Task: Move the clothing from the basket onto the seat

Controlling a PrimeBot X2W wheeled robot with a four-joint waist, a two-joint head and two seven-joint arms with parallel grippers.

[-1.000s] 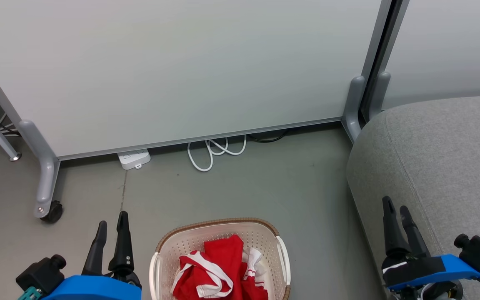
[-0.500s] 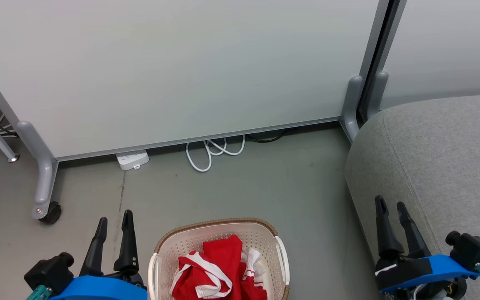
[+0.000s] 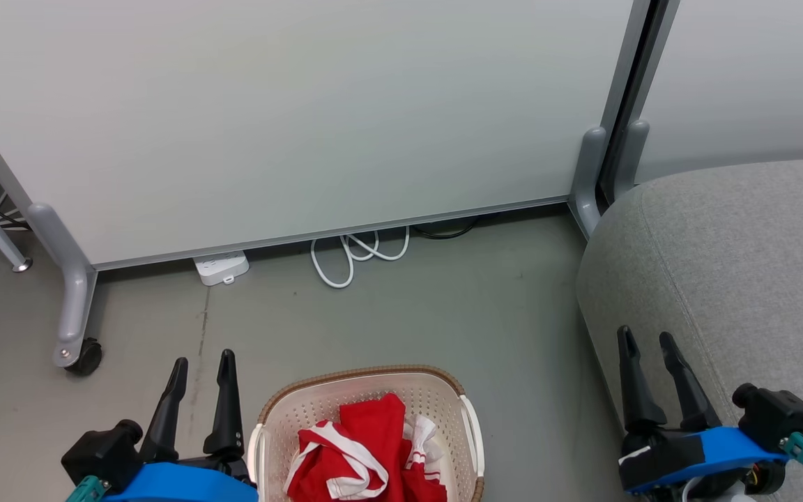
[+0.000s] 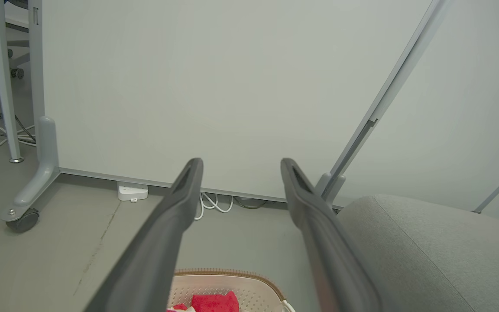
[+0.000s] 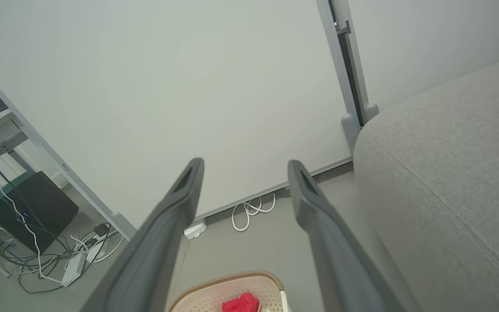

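Note:
Red clothing (image 3: 363, 453) with white bands lies bunched in the cream basket (image 3: 283, 418), which stands on the floor at the bottom centre of the head view. The basket's brown rim (image 4: 232, 274) and a bit of red clothing (image 4: 215, 302) show low in the left wrist view, and the rim (image 5: 232, 279) and red clothing (image 5: 241, 303) show again in the right wrist view. The grey seat (image 3: 736, 258) fills the right side. My left gripper (image 3: 203, 361) is open, left of the basket. My right gripper (image 3: 645, 338) is open, over the seat's left edge. Both hold nothing.
A white partition panel (image 3: 290, 111) on grey wheeled feet (image 3: 77, 352) stands behind the basket. A white power strip (image 3: 222, 267) and coiled white cable (image 3: 356, 254) lie at its base. Bare grey floor (image 3: 443, 314) lies between basket and panel.
My left gripper has shifted right, toward the basket. My right gripper has shifted left and slightly up along the seat's edge. The camera has moved a little.

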